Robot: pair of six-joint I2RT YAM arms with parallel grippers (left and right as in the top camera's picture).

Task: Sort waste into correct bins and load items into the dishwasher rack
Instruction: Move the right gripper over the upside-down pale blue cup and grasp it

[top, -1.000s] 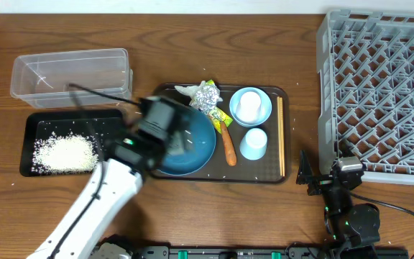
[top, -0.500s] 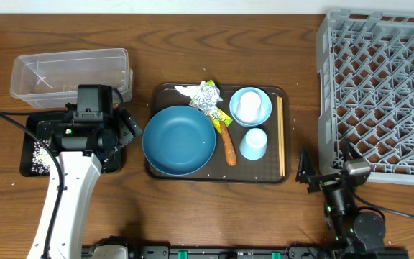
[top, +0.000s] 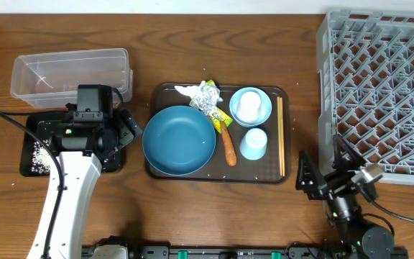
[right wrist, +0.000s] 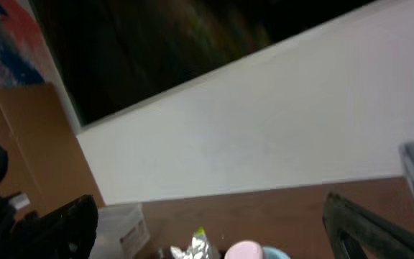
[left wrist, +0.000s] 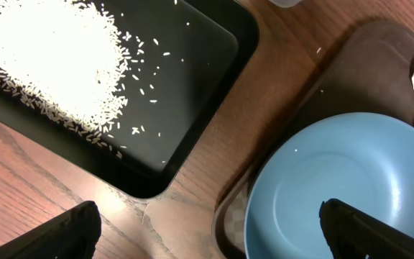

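Note:
The dark-blue bowl (top: 179, 140) sits empty on the left of the brown serving tray (top: 221, 176). My left gripper (top: 129, 128) hangs open between that bowl and the black tray (top: 34, 144), nothing between its fingers (left wrist: 63, 234). Loose rice (left wrist: 49, 57) is piled in the black tray, and the clear tub (top: 70, 75) stands behind it. Foil (top: 207, 97), a yellow-green wrapper (top: 223, 115), a carrot stick (top: 228, 149), a white cup in the pale-blue bowl (top: 250, 106), a pale-blue cup (top: 254, 144) and chopsticks (top: 280, 137) lie on the serving tray. My right gripper (top: 323, 167) stands open and empty near the rack (top: 379, 93).
The right wrist view tilts upward at a white wall, with the foil (right wrist: 192, 248) and the clear tub (right wrist: 124, 226) low in the picture. Stray rice grains dot the wood near the black tray (left wrist: 192, 86). Bare wood lies between the serving tray and the rack.
The left arm swung left, from over the dark-blue bowl to the right end of the black tray, then held still. The right gripper rose a little.

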